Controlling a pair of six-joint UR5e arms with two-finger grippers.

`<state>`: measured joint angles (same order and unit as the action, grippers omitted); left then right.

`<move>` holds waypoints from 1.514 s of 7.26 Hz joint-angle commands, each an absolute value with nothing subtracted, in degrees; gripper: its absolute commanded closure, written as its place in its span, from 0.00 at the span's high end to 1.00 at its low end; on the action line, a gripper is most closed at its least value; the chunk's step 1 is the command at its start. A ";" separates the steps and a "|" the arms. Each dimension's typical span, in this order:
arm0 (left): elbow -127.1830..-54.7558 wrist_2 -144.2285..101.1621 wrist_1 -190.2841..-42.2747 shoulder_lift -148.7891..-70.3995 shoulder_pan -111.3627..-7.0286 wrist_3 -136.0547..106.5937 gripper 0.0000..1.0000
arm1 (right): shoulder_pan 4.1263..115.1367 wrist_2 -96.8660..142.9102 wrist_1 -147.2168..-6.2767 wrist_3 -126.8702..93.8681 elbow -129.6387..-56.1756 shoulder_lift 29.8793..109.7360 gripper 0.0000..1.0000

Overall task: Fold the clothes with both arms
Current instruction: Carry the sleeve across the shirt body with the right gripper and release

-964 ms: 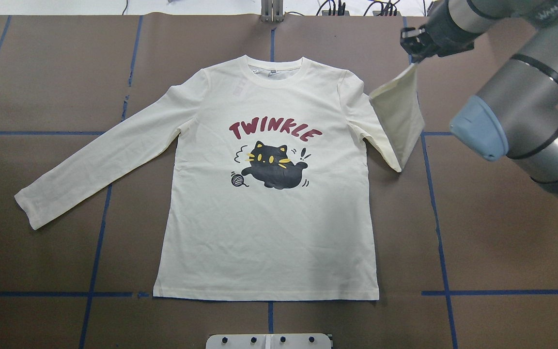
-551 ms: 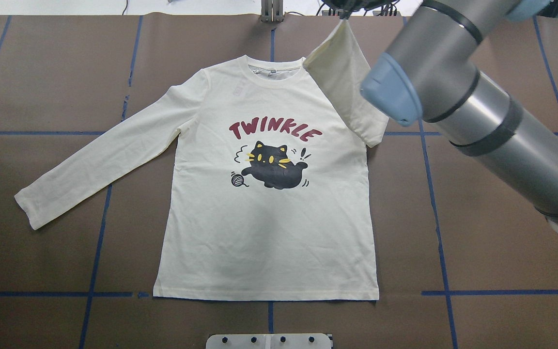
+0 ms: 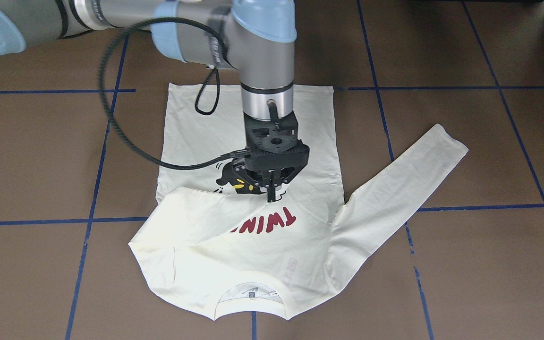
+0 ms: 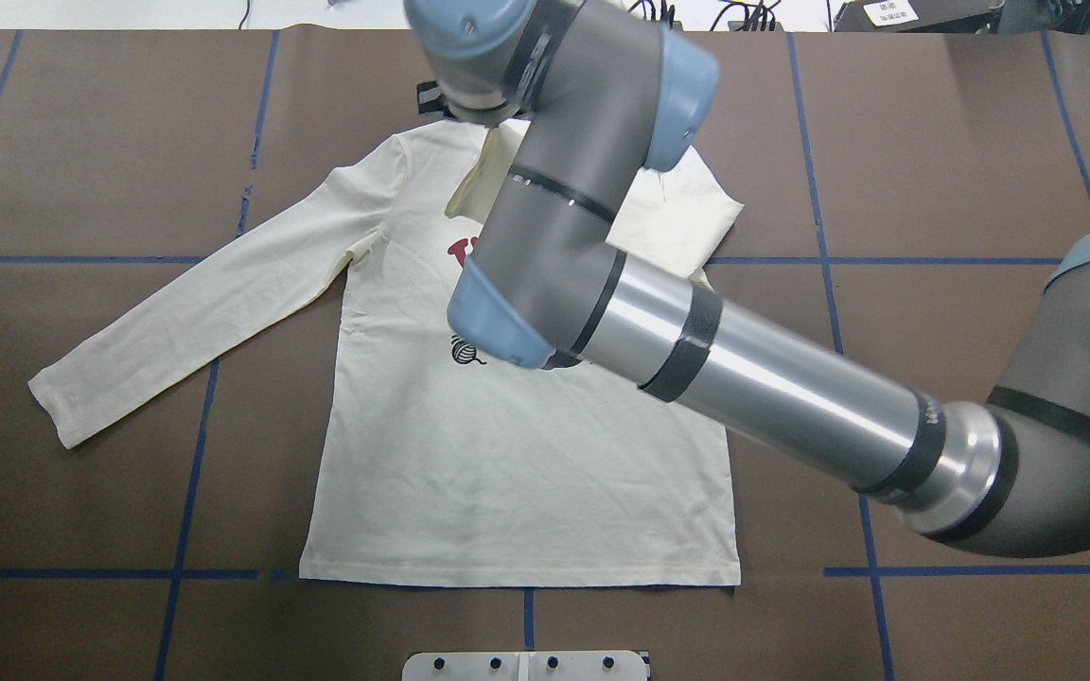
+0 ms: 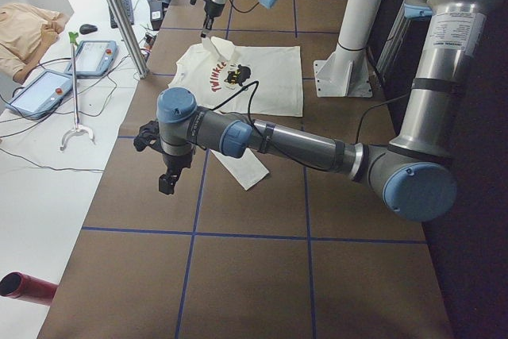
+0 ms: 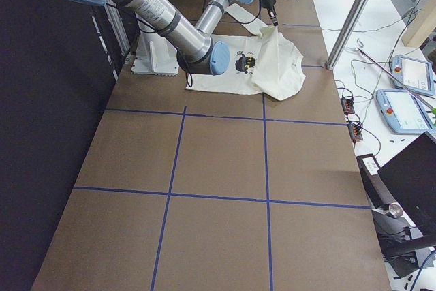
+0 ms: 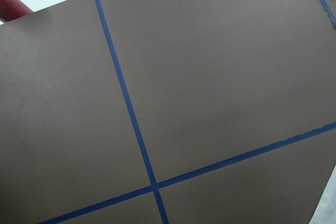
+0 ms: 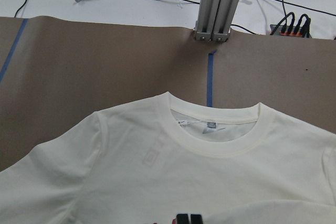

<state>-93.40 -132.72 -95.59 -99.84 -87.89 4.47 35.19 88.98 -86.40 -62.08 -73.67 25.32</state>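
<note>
The cream long-sleeved T-shirt (image 3: 272, 250) lies flat, print up, in the middle of the brown table; it also shows in the overhead view (image 4: 507, 473). My right gripper (image 3: 270, 197) is shut on the cuff of the shirt's left sleeve (image 3: 191, 212) and holds it well above the chest, covering part of the "TWINKLE" lettering (image 3: 272, 222). In the right wrist view the collar (image 8: 215, 129) lies ahead of the fingertips (image 8: 182, 219). The other sleeve (image 4: 195, 303) lies stretched out flat. My left gripper (image 5: 167, 182) hovers over bare table far from the shirt; I cannot tell its state.
The right arm's forearm (image 4: 772, 378) crosses over the shirt's right half in the overhead view. A white pedestal (image 5: 341, 77) stands behind the shirt. An aluminium post (image 8: 212, 3) rises at the far table edge. Blue tape lines (image 7: 131, 119) grid the table.
The right gripper has carried the sleeve cuff from the far right of the shirt leftward over the collar area. The rest of the shirt has not moved.
</note>
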 commanded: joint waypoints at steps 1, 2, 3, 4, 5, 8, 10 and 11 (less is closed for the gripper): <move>-93.25 -132.71 -95.54 -99.67 -87.89 4.48 1.00 | 29.98 81.92 -75.54 -70.97 -58.16 18.75 0.00; -93.25 -132.71 -95.54 -99.58 -87.89 4.48 1.00 | 29.54 81.83 -72.98 -73.54 -55.40 17.59 0.00; -93.16 -132.71 -95.54 -99.58 -87.89 4.48 1.00 | 29.18 81.48 -72.34 -74.78 -53.89 16.10 0.00; -93.16 -132.71 -95.54 -99.58 -87.89 4.48 1.00 | 29.01 81.39 -72.25 -78.10 -51.09 13.56 0.17; -93.16 -132.71 -95.54 -99.49 -87.89 4.57 1.00 | 28.83 81.04 -72.33 -79.87 -49.59 12.40 0.90; -94.04 -132.71 -95.71 -99.67 -87.80 4.57 1.00 | 29.79 84.08 -73.64 -80.94 -49.31 10.29 1.00; -93.35 -132.28 -113.33 -99.84 -86.76 4.66 1.00 | 35.22 95.31 -81.69 -79.99 -51.75 10.02 1.00; -88.38 -132.54 -126.08 -100.54 -86.23 4.48 1.00 | 38.55 99.89 -86.52 -75.98 -55.42 11.24 1.00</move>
<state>-92.44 -132.50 -111.38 -99.96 -86.97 4.63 34.70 93.67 -80.79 -79.31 -51.89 10.37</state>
